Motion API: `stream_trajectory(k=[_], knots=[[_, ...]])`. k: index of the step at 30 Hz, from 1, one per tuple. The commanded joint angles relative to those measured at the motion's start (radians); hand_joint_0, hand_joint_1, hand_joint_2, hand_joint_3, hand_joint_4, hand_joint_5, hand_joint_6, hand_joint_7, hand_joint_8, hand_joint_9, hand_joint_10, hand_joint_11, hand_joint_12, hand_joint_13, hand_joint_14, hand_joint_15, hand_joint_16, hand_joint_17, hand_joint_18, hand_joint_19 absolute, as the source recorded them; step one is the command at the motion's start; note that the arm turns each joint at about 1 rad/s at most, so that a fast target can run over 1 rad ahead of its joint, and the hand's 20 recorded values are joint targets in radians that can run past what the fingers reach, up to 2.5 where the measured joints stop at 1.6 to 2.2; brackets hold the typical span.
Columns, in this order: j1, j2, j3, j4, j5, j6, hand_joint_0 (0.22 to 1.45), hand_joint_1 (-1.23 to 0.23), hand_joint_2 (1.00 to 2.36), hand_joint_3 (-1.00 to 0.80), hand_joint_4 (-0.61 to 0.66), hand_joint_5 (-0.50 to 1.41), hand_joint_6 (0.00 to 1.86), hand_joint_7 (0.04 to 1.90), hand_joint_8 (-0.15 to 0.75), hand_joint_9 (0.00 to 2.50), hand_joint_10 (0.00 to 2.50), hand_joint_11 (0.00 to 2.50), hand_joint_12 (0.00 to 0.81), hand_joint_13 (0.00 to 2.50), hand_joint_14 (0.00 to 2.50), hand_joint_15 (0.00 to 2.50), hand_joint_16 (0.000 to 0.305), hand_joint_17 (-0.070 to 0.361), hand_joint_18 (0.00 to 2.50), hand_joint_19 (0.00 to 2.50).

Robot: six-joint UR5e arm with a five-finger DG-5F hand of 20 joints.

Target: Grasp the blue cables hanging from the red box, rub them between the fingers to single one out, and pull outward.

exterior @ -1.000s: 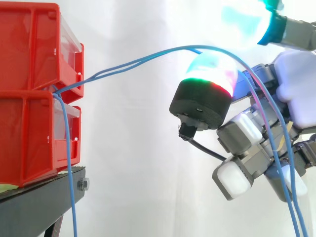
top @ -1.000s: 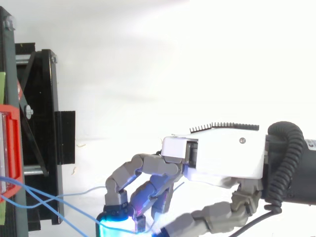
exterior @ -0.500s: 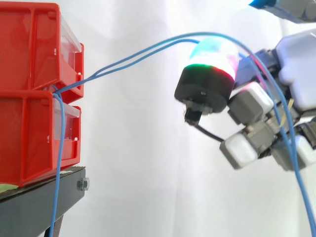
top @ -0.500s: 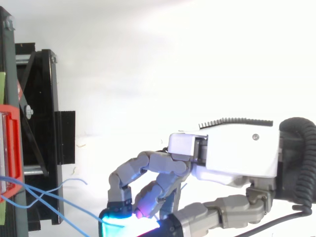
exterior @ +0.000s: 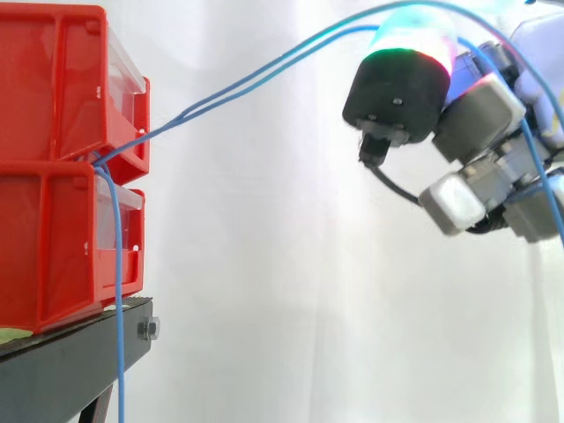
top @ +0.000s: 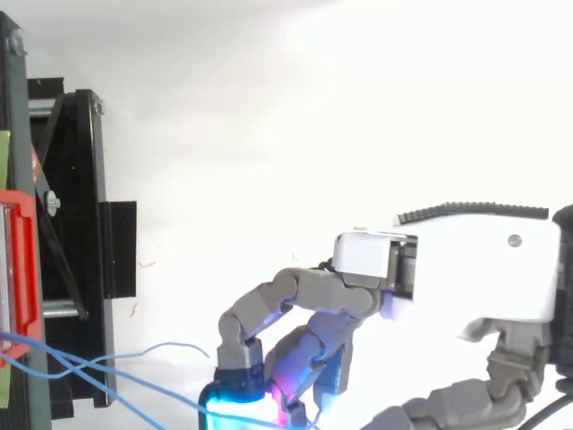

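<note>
Two stacked red boxes (exterior: pixel 53 167) stand at the left on a black stand (exterior: pixel 79 352). Thin blue cables (exterior: pixel 231 88) come out between the boxes. Two of them rise to the right and drape over the hand (exterior: pixel 480 106) at the upper right. Its fingers are curled under these cables, which pass over a dome (exterior: pixel 410 40) glowing green, red and cyan. A third blue cable (exterior: pixel 118 291) hangs straight down in front of the lower box. From above, the hand (top: pixel 466 278) reaches in from the right, well clear of the stand, with its fingers bent down to the cables.
A white curtain fills the background. The black stand (top: pixel 72 224) and the red box edge (top: pixel 18 260) sit at the left of the top view. Open space lies between the boxes and the hand.
The hand has moved up and to the right, away from the boxes, taking the two cables with it. They now run straighter and steeper.
</note>
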Motion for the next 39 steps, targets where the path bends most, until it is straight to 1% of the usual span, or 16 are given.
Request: stream_trajectory(k=[1,5,7,10,11,14,16,17,18,20,21,24,29,33,36,39], knots=[[0.0,0.008,-0.001,-0.005,-0.003,-0.007,0.7,-0.9,1.0,-0.43,0.18,-0.18,0.88,1.05,0.406,0.94,0.02,0.96,0.445,0.8,0.02,0.47,0.059,0.132,1.07,0.51],[0.002,0.006,-0.001,-0.021,0.001,-0.014,0.7,-0.87,1.01,-0.33,0.12,-0.19,0.91,1.16,0.403,0.94,0.01,0.95,0.444,0.8,0.02,0.46,0.059,0.132,1.08,0.51],[0.002,0.006,-0.001,-0.024,-0.003,-0.014,0.7,-0.86,1.01,-0.32,0.15,-0.2,0.92,1.09,0.406,0.92,0.01,0.95,0.446,0.8,0.02,0.46,0.059,0.133,1.08,0.51],[0.003,0.006,-0.001,-0.022,0.001,-0.016,0.73,-0.87,1.01,-0.4,0.22,-0.22,0.91,1.0,0.398,0.87,0.01,0.95,0.446,0.78,0.02,0.46,0.059,0.133,1.06,0.49],[0.003,0.006,-0.001,-0.022,0.001,-0.016,0.75,-0.92,1.0,-0.49,0.29,-0.23,0.9,0.96,0.395,0.81,0.01,0.94,0.449,0.77,0.02,0.46,0.059,0.133,1.06,0.48],[0.002,0.006,-0.001,-0.024,0.001,-0.019,0.71,-0.98,1.0,-0.5,0.32,-0.24,0.9,0.96,0.385,0.73,0.01,0.93,0.446,0.75,0.01,0.45,0.059,0.133,1.05,0.46],[-0.002,0.008,-0.001,-0.024,-0.002,-0.021,0.6,-0.97,1.0,-0.5,0.33,-0.24,0.89,0.95,0.392,0.73,0.01,0.93,0.446,0.74,0.01,0.46,0.059,0.133,1.04,0.47],[-0.002,0.006,-0.001,-0.024,0.001,-0.021,0.58,-0.95,1.0,-0.5,0.33,-0.24,0.89,0.94,0.396,0.73,0.01,0.94,0.45,0.74,0.01,0.46,0.06,0.134,1.04,0.46],[0.0,0.008,0.001,-0.024,0.001,-0.021,0.51,-0.89,1.0,-0.5,0.35,-0.24,0.89,0.94,0.419,0.76,0.01,0.95,0.468,0.76,0.01,0.46,0.063,0.141,1.06,0.47],[-0.002,0.006,-0.001,-0.022,0.0,-0.021,0.48,-0.73,1.0,-0.5,0.35,-0.23,0.89,0.94,0.443,0.82,0.01,0.95,0.492,0.79,0.01,0.47,0.066,0.148,1.08,0.49],[-0.002,0.006,-0.001,-0.022,0.0,-0.021,0.51,-0.62,1.0,-0.5,0.33,-0.22,0.88,0.95,0.441,0.87,0.01,0.93,0.482,0.79,0.01,0.47,0.065,0.146,1.07,0.51],[-0.002,0.006,-0.001,-0.024,-0.003,-0.021,0.57,-0.54,1.0,-0.5,0.31,-0.21,0.88,0.96,0.427,0.91,0.02,0.93,0.465,0.79,0.02,0.47,0.062,0.138,1.06,0.53],[-0.002,0.006,-0.001,-0.024,-0.003,-0.021,0.63,-0.62,1.01,-0.43,0.3,-0.21,0.89,0.97,0.426,0.92,0.01,0.94,0.459,0.81,0.01,0.47,0.06,0.135,1.08,0.54],[-0.002,0.006,-0.001,-0.024,-0.005,-0.021,0.68,-0.75,1.01,-0.33,0.24,-0.21,0.91,0.95,0.426,0.92,0.01,0.96,0.458,0.82,0.01,0.47,0.06,0.135,1.1,0.52],[-0.002,0.008,-0.001,-0.024,-0.005,-0.021,0.73,-0.85,1.01,-0.32,0.22,-0.21,0.91,0.95,0.425,0.91,0.01,0.96,0.453,0.82,0.01,0.46,0.059,0.134,1.11,0.51],[-0.002,0.008,-0.001,-0.024,-0.005,-0.021,0.78,-0.87,1.01,-0.4,0.23,-0.22,0.92,0.98,0.416,0.92,0.01,0.97,0.452,0.82,0.02,0.46,0.059,0.133,1.11,0.51]])
